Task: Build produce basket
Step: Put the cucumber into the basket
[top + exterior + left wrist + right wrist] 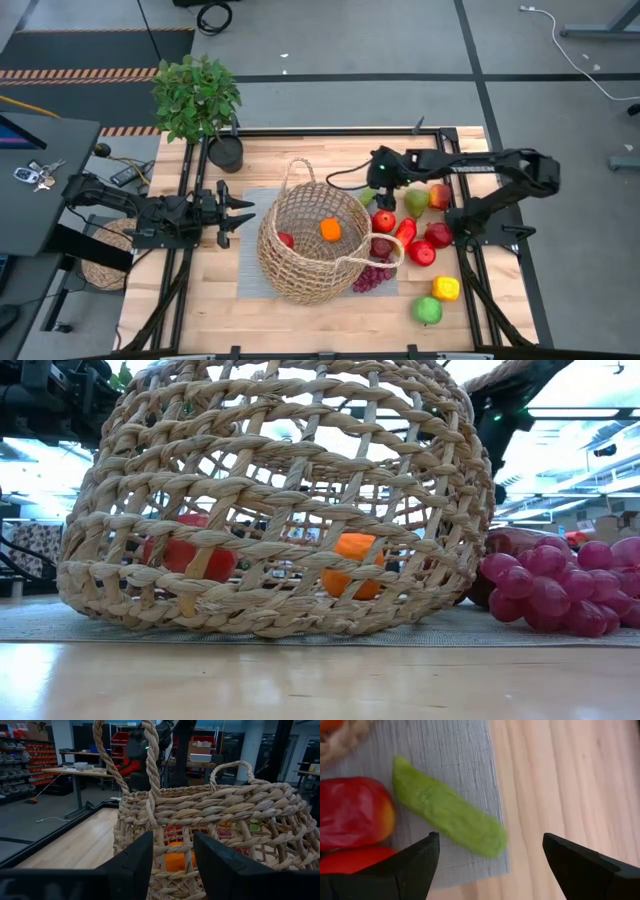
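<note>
tan open-weave basket [305, 262], orange fruit [330, 230], purple grapes [370, 277]

Produce [421, 232] right of basket [300, 262] on mat [250, 275]

Basket [305, 262]: tan open-weave wicker, upright, holding an orange [330, 229] and apple [286, 240]. Produce [420, 235]: clustered just beside it.

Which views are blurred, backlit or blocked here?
Low view: the basket fills the frame against bright ceiling lights. Right wrist view: the green pod looks soft-edged. Left wrist view: dim, dark fingers in front. High view: evenly lit.
</note>
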